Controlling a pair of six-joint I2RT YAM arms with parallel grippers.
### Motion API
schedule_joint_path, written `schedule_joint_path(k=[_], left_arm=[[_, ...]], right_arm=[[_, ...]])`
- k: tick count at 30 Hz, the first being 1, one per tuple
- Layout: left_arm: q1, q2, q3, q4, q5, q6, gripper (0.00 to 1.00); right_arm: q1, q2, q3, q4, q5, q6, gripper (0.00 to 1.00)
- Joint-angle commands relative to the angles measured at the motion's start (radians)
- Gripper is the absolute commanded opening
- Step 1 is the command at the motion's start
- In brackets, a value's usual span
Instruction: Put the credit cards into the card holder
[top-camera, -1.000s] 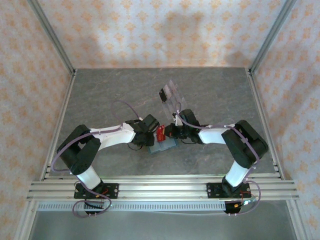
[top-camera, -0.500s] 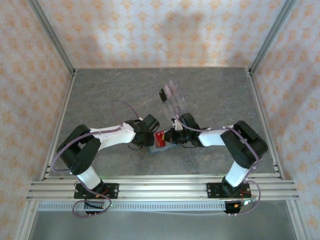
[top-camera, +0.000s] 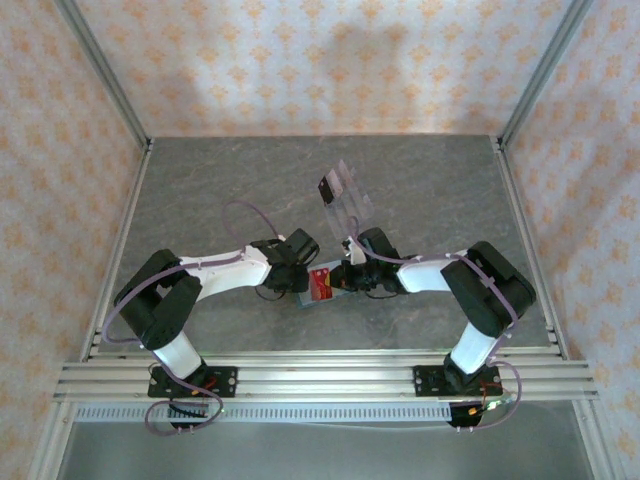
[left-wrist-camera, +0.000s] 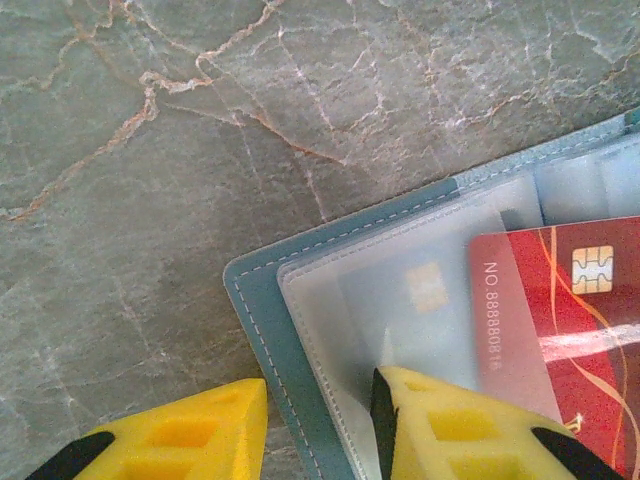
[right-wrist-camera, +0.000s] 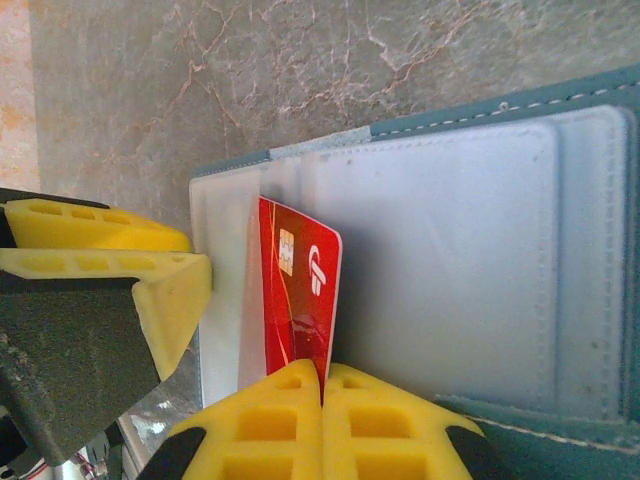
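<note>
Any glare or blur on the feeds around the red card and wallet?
Left wrist: wallet stitching sharp, a pale glare streak crosses the red card, left fingertips slightly soft. Right wrist: card chip and logo readable, no glare. Top external: even light, soft arm shadows on the back wall.

Overhead; both wrist close-ups on card holder (left-wrist-camera: 262, 325)

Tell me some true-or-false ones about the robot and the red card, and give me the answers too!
1. The right gripper pinches the red card. True.
2. The card holder is folded shut. False: it lies open, clear pockets showing.
3. The red card has a gold chip. True.
4. The left gripper holds the red card too. False: its fingers straddle the card holder's corner.
5. The table is wooden. False: grey, marbled like stone.
</note>
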Motion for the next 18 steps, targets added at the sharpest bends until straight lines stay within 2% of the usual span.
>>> schedule_joint_path(k=[1, 18], left_arm=[[0.001, 0.029, -0.035, -0.041, -0.053, -0.012, 0.34], [0.001, 0.031, -0.027, -0.038, -0.046, -0.007, 0.34]], right_arm=[[0.007, 0.036, 0.025, -0.121, 0.006, -0.058, 0.0], [0.067, 0.127, 0.147, -0.174, -0.013, -0.085, 0.0]])
